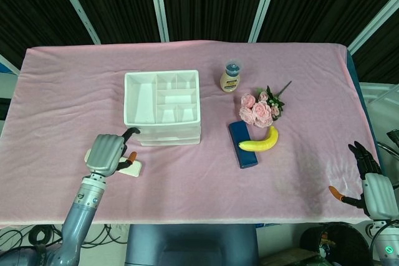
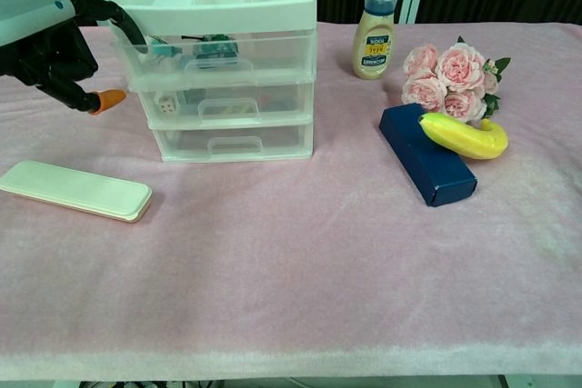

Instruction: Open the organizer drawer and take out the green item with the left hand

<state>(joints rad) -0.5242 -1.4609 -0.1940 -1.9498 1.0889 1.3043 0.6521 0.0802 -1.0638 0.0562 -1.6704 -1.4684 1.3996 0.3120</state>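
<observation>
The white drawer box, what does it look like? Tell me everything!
The organizer is a plastic box standing upright on the pink cloth, left of the middle. Its white top is a tray split into open compartments. Below are three see-through drawers stacked up, each with a small handle. The top drawer sticks out slightly and holds a green item; small things show in the middle one. The left hand has its fingers at the top drawer's left corner.

The small bottle (image 2: 376, 31) has a label, its print too small to read.
</observation>
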